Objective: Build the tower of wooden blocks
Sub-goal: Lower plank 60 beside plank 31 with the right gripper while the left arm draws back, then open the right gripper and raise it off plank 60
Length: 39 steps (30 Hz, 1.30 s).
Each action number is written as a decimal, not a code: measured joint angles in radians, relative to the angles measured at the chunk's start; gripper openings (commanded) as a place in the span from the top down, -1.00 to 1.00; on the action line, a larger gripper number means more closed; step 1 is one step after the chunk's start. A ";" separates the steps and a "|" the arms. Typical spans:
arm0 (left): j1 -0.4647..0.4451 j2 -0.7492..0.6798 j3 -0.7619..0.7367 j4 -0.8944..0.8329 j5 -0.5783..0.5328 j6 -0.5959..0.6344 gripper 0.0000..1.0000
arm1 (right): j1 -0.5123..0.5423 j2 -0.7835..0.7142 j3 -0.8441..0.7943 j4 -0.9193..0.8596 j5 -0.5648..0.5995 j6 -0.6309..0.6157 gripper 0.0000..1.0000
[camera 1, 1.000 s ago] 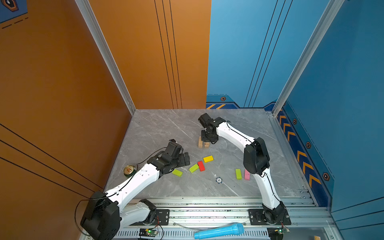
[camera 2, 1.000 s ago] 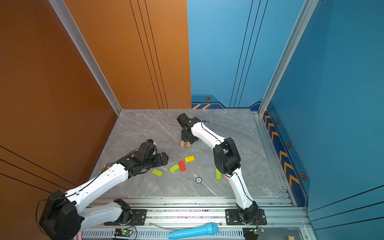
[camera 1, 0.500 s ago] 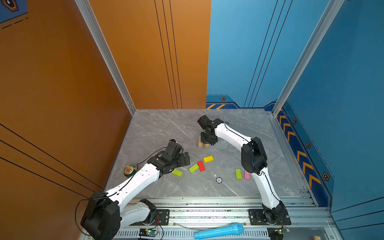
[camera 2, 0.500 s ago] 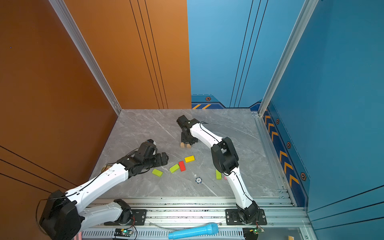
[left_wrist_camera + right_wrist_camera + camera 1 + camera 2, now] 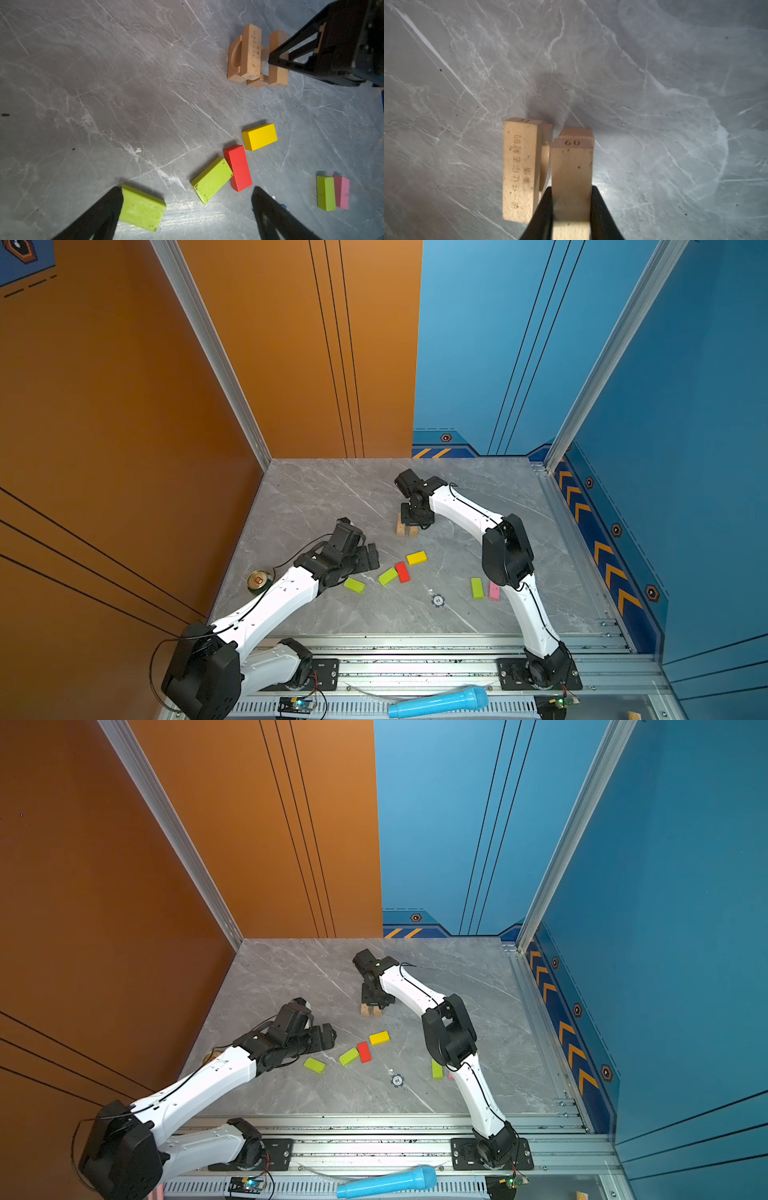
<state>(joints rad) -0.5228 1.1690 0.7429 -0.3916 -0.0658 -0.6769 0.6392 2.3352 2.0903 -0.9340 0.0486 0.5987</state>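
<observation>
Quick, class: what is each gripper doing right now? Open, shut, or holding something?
Left gripper: open, holding nothing.
Right gripper: shut on a tan block.

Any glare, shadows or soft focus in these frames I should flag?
Right wrist view: bright glare on the table, dark shadow beyond the held tan block, whose near end is blown out. Left wrist view: glare streak between the left gripper's fingers, which are soft and black. Both top views: even light, sharp.
</observation>
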 measured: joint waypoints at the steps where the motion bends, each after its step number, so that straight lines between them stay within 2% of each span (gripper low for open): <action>1: 0.000 0.000 0.000 0.000 0.000 0.000 -0.96 | 0.000 0.003 0.001 0.000 0.000 0.000 0.45; 31: 0.006 0.000 0.000 0.000 0.000 0.000 -0.96 | -0.005 0.016 0.001 -0.001 -0.004 0.000 0.34; 39: 0.008 0.000 0.000 0.000 0.000 0.000 -0.97 | -0.005 0.016 0.002 -0.001 -0.019 0.002 0.06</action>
<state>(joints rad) -0.5152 1.1687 0.7429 -0.3916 -0.0654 -0.6769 0.6338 2.3512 2.0918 -0.9348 0.0292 0.6010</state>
